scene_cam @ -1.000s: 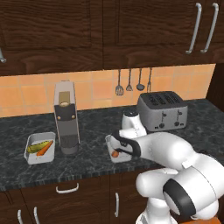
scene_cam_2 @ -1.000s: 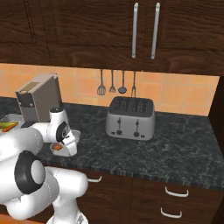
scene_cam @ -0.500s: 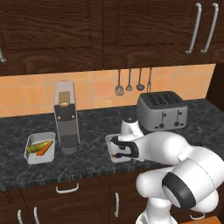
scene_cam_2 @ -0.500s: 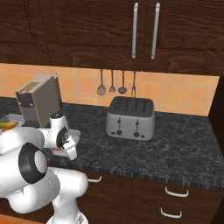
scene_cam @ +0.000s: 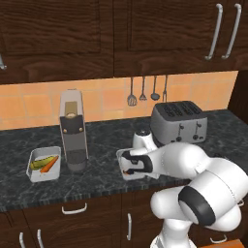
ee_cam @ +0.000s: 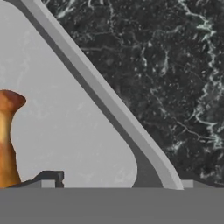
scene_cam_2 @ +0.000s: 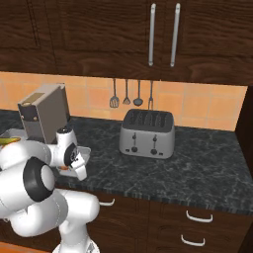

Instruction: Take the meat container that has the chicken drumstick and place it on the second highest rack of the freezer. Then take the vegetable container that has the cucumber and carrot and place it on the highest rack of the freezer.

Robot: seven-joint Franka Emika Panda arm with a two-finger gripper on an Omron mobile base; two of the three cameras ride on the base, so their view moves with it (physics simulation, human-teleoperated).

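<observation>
The grey meat container sits near the front of the dark counter with the chicken drumstick in it. My gripper is low over its near edge. In the hand view my gripper is open. One fingertip is inside the tray by the drumstick, and the other lies beyond the tray rim. From the right, the container shows beside the hand. The vegetable container holds the cucumber and carrot, far left. The freezer is out of view.
A tall grey coffee machine stands between the two containers. A toaster sits just right of the hand. Utensils hang on the wall. Dark cabinets hang above, and the counter's front edge runs just below the tray.
The hand has dropped lower and slightly left onto the near edge of the meat container. The containers have not moved.
</observation>
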